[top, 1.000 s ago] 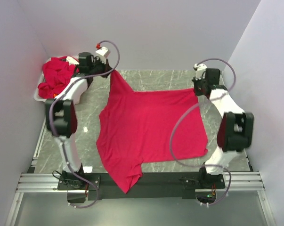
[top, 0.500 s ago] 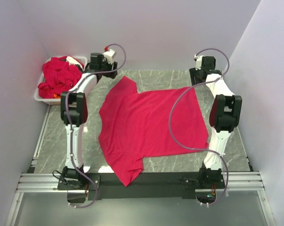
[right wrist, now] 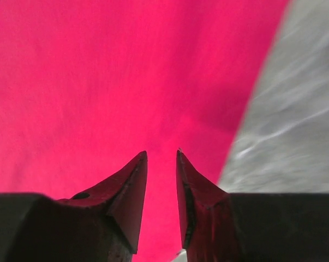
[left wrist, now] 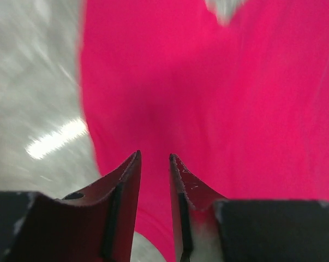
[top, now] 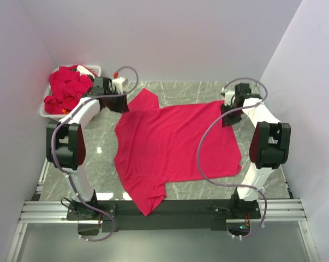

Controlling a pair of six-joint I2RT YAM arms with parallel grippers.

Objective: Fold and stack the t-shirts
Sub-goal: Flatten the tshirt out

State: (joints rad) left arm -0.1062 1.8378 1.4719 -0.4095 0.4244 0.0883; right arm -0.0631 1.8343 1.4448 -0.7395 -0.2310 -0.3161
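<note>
One crimson t-shirt (top: 175, 144) lies spread flat on the marble table (top: 99, 147), with one sleeve hanging over the near edge. My left gripper (top: 122, 103) hovers at its far left sleeve. In the left wrist view the left gripper (left wrist: 153, 155) is open by a narrow gap and empty, above the red fabric (left wrist: 235, 109). My right gripper (top: 228, 117) hovers at the shirt's far right corner. In the right wrist view the right gripper (right wrist: 161, 151) is also narrowly open and empty, over the fabric (right wrist: 99, 82) near its edge.
A white bin (top: 46, 111) at the far left corner holds a heap of more red t-shirts (top: 69, 90). Walls stand close on the left, back and right. Bare marble shows left of the shirt (left wrist: 33, 82) and right of it (right wrist: 295, 109).
A second ago both grippers held the shirt's far corners up. They let go and the shirt dropped flat. Both grippers then swung away and came back low over the far corners.
</note>
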